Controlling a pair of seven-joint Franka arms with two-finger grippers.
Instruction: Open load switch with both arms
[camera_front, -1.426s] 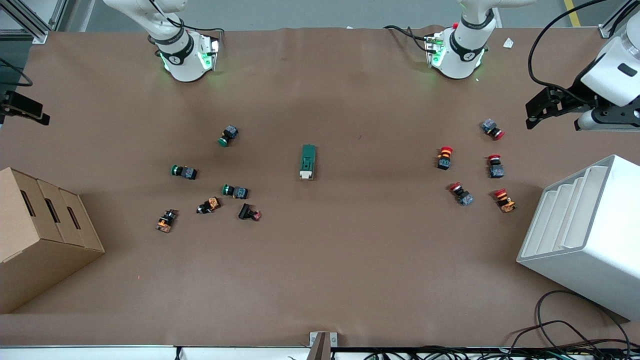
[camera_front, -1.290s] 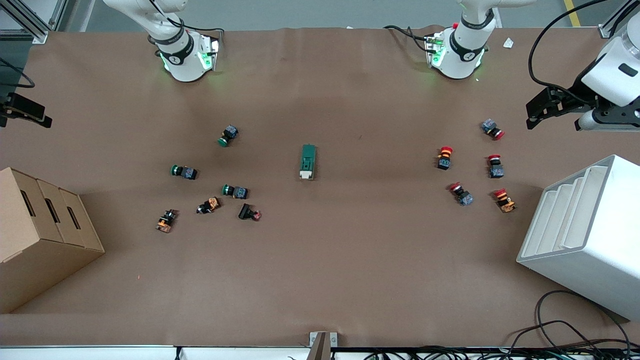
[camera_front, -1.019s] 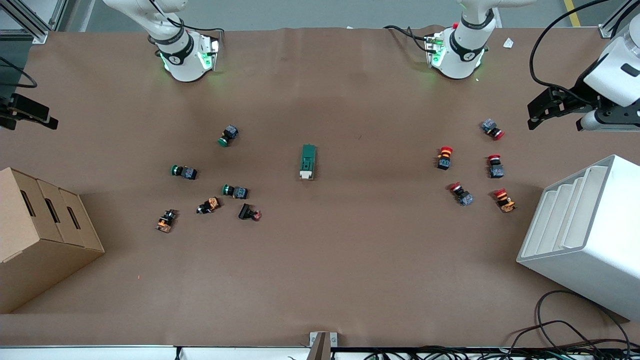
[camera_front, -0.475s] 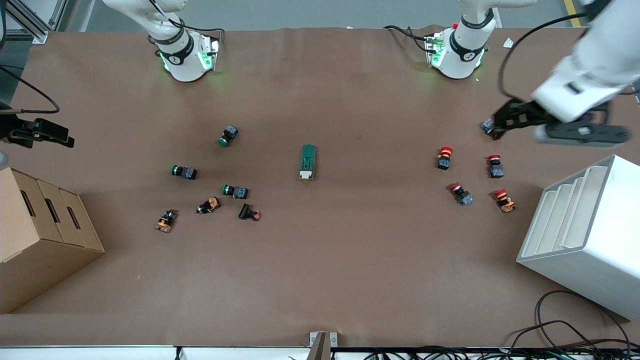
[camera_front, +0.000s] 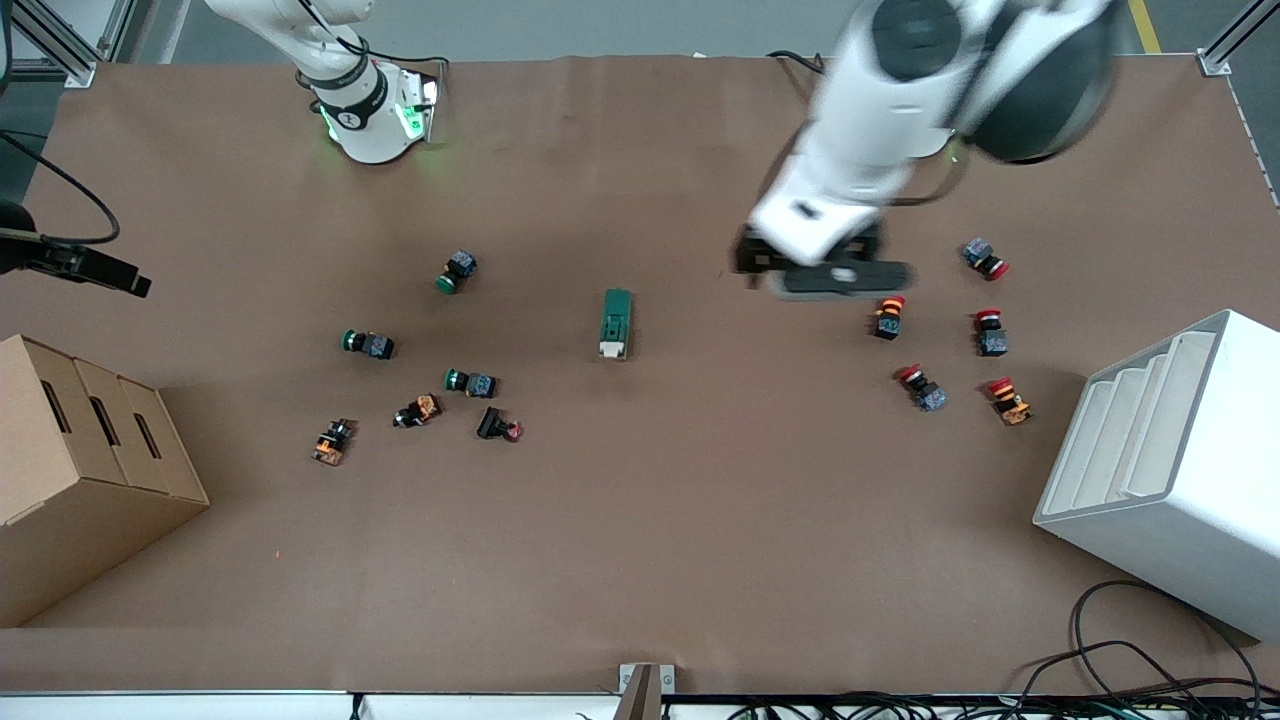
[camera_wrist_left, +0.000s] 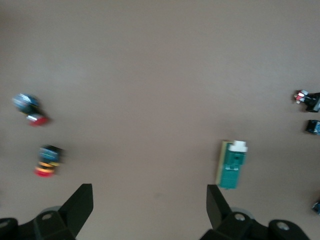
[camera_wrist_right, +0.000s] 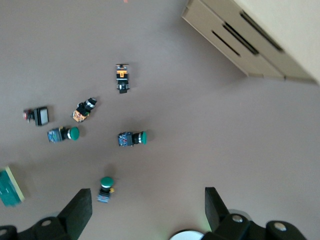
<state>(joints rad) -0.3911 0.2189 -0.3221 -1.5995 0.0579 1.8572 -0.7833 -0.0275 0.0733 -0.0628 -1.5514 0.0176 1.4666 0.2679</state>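
Even, soft overhead light covers the brown table (camera_front: 640, 520); shadows are faint. The left arm (camera_front: 880, 150) is smeared by motion blur. The red push buttons (camera_wrist_left: 40, 145) blur in the left wrist view

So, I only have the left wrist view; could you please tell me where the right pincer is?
Observer: The right pincer hangs over the table at the right arm's end, well away from the switch.
Operator: Thanks. Is it open?
Observer: Yes, its fingers stand wide apart, holding nothing.
Operator: Is anything near it?
Observer: A cardboard box stands at that end.
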